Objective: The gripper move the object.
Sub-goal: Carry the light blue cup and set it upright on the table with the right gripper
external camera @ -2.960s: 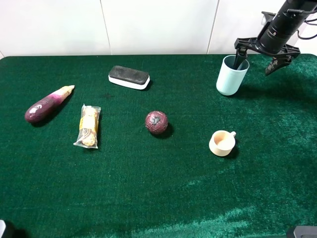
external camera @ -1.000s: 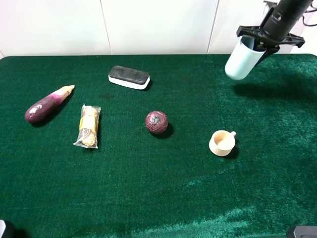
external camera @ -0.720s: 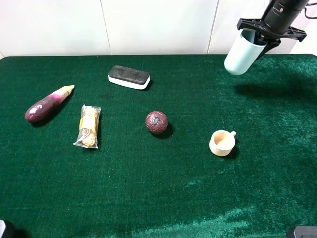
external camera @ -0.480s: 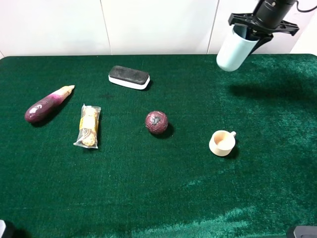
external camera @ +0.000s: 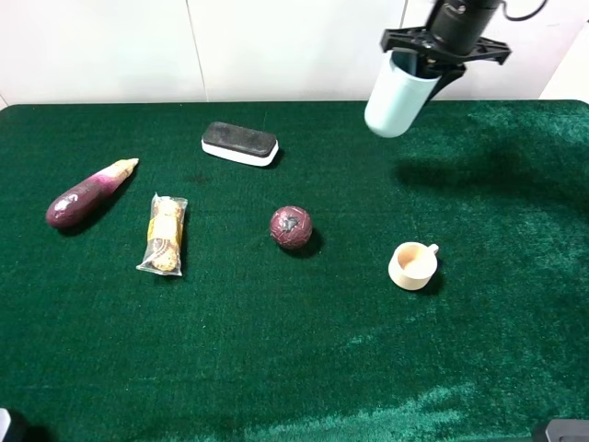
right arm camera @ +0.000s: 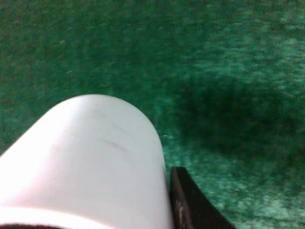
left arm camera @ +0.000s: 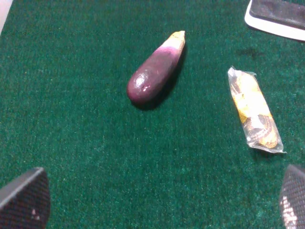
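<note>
**Exterior high.** Mounted high over the front of the green table, angled down and towards the white wall. The whole cloth is taken in from afar.

**Left wrist.** Held near above the table's left part, faced steeply down. The aubergine, the snack packet and a corner of the eraser are shared with the exterior view.

**Right wrist.** Set very close behind the tumbler, faced along it to blurred cloth. The tumbler and cloth are shared with the exterior view.

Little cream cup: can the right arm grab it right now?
Probably not yet: its tool is busy holding the blue tumbler up in the air. Nothing blocks the cream cup itself.
</note>
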You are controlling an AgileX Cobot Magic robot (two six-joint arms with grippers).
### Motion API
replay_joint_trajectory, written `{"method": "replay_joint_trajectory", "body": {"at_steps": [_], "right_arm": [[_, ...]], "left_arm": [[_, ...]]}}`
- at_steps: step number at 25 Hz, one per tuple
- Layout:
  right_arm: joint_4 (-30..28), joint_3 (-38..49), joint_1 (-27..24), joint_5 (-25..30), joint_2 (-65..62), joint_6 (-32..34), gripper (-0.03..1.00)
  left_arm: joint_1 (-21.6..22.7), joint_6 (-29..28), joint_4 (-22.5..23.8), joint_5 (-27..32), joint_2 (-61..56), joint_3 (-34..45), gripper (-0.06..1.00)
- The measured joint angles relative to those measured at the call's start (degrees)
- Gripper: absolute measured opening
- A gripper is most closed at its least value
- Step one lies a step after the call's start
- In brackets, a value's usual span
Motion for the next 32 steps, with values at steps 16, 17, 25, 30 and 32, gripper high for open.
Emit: {"method": "replay_joint_trajectory", "body": {"at_steps": [16, 17, 25, 30, 32], "right_arm": [[-1.9, 0.0, 13.0, -2.0, 0.0, 1.7, 0.02], [-2.0, 0.0, 13.5, -2.3, 0.0, 1.9, 0.02], [-2.1, 0.0, 15.6, -1.2, 0.0, 2.5, 0.02], [-2.1, 0.0, 15.7, 0.0, -0.4, 2.5, 0.02], [-2.4, 0.0, 16.2, 0.0, -1.1, 2.9, 0.02]], "left_arm": [[0.0, 0.0, 0.0, 0.0, 0.0, 0.0, 0.98], [0.0, 0.0, 0.0, 0.0, 0.0, 0.0, 0.98], [0.0, 0.0, 0.0, 0.0, 0.0, 0.0, 0.98], [0.0, 0.0, 0.0, 0.0, 0.0, 0.0, 0.98], [0.0, 0.0, 0.0, 0.0, 0.0, 0.0, 0.98]]}}
